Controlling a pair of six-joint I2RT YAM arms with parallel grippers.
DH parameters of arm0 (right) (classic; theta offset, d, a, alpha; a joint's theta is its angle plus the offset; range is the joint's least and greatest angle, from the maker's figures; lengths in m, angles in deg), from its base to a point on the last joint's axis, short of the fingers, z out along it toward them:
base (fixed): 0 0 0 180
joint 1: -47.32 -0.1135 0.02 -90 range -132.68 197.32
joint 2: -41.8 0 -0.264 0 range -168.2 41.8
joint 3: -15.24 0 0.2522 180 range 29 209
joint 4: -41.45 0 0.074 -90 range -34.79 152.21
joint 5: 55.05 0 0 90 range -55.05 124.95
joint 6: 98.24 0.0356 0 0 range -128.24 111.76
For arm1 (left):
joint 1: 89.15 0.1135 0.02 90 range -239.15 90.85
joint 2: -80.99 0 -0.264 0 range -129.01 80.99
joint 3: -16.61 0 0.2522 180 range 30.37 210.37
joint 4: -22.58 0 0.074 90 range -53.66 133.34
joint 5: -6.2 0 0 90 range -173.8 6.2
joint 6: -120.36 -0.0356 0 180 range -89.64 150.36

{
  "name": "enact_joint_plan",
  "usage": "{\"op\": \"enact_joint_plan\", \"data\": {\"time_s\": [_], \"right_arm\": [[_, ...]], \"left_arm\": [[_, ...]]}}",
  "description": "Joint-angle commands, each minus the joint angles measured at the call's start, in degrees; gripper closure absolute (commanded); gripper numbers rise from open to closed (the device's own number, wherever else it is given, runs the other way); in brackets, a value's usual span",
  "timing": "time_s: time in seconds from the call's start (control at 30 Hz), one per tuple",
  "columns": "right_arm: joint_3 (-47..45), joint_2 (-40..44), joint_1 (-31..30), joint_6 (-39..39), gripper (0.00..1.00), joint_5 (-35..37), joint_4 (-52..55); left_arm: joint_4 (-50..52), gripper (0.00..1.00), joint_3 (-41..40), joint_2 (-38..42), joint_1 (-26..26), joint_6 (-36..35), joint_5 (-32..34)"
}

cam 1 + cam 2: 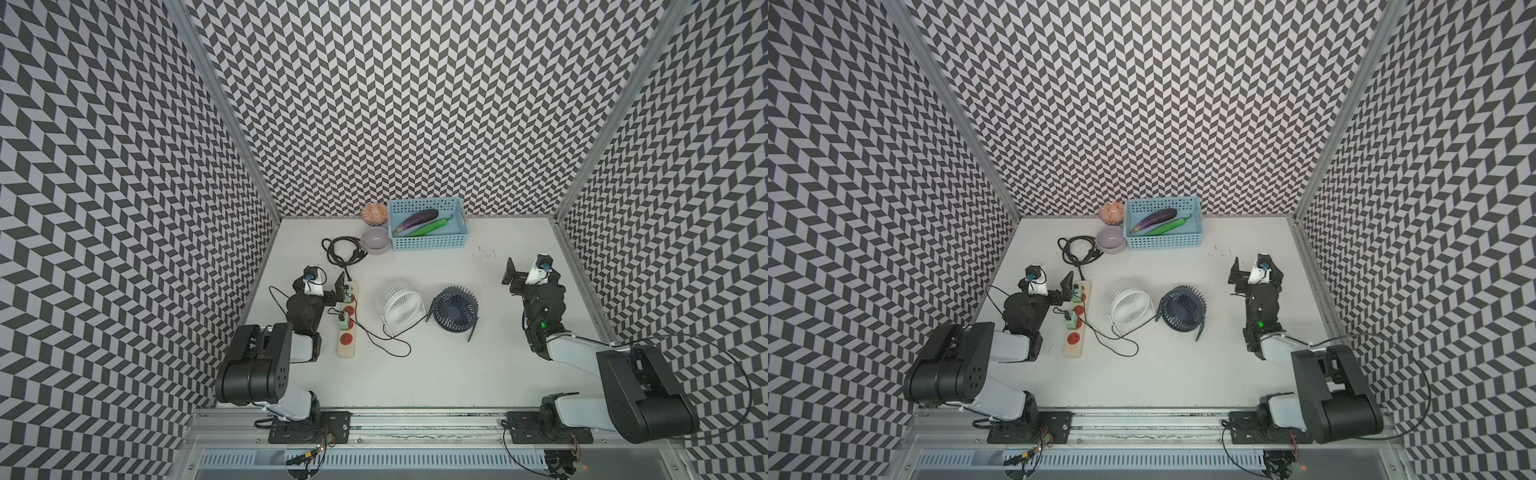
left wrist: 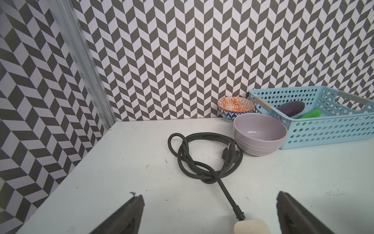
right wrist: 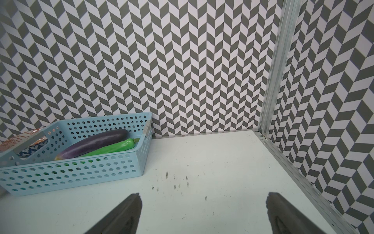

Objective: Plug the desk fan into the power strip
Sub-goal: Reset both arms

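Observation:
The cream power strip [image 1: 348, 332] lies lengthwise on the left of the table in both top views, its red sockets facing up. Two pale green plugs [image 1: 343, 321] sit on it; a thin black cord [image 1: 390, 351] loops from the middle one toward the white desk fan [image 1: 400, 305]. A navy desk fan [image 1: 455, 309] stands to the right of the white one. My left gripper [image 1: 320, 282] is open beside the strip's far end [image 2: 242, 227], with nothing between its fingers [image 2: 133, 210]. My right gripper [image 3: 203, 195] is open over bare table at the right [image 1: 531, 268].
The strip's thick black cord [image 2: 202, 158] lies coiled behind it. A grey bowl [image 1: 376, 240] and a patterned bowl [image 1: 374, 212] sit by a blue basket [image 1: 428, 242] holding an eggplant and a green pepper at the back wall. Patterned walls enclose three sides.

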Motion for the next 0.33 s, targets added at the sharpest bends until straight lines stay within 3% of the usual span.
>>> {"op": "enact_joint_plan", "data": {"time_s": [0.0,0.3], "right_arm": [[0.08,1.01,0.43,-0.48,0.00,-0.71,-2.50],[-1.84,3.37,0.40,-0.38,0.00,-0.89,-1.21]], "left_arm": [[-2.19,0.00,-0.41,-0.35,-0.24,0.53,0.81],[-2.11,0.00,-0.41,-0.40,-0.33,0.51,0.93]]}}
